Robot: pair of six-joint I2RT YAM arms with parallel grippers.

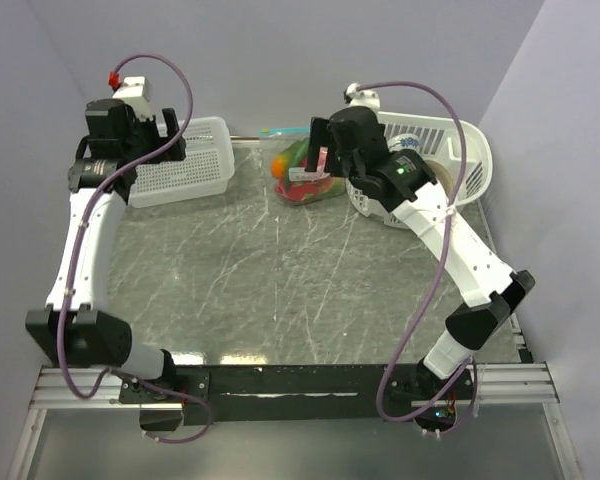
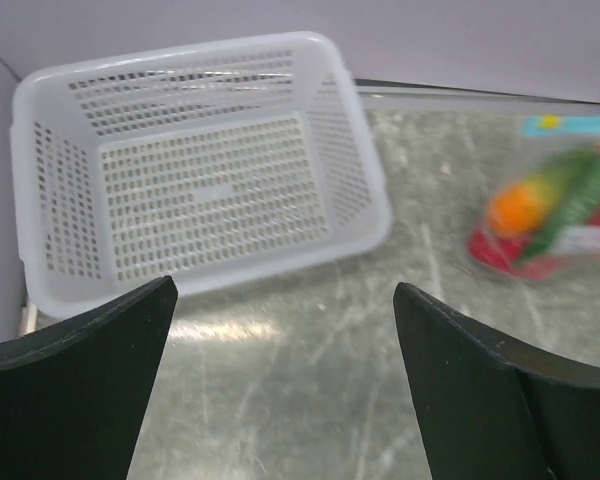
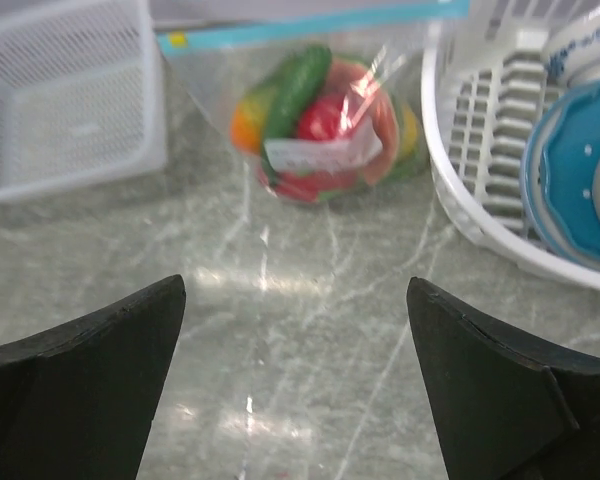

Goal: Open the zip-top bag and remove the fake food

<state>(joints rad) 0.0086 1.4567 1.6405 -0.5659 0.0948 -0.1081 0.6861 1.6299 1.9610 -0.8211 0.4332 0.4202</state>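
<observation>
The right gripper (image 3: 296, 290) fills the bottom of its own wrist view, its two dark fingers (image 3: 90, 370) spread wide with nothing between them but bare counter (image 3: 280, 340). Just past it lies the zip-top bag (image 3: 205, 80), resting on the counter near the back wall, with its teal zip strip (image 3: 310, 25) along the far edge. The fake food (image 3: 325, 130) is heaped inside the bag: a green cucumber-like piece lies over red, with orange and yellow at the sides. The bag sits between a rectangular white basket (image 3: 70, 90) on the left and a round white basket (image 3: 470, 150) on the right, which holds a blue bowl (image 3: 565, 170). It is close against the round one, though I cannot tell whether they touch. The left gripper (image 2: 284, 290) is also wide and empty, hovering near the rectangular white basket, well apart from the bag.
</observation>
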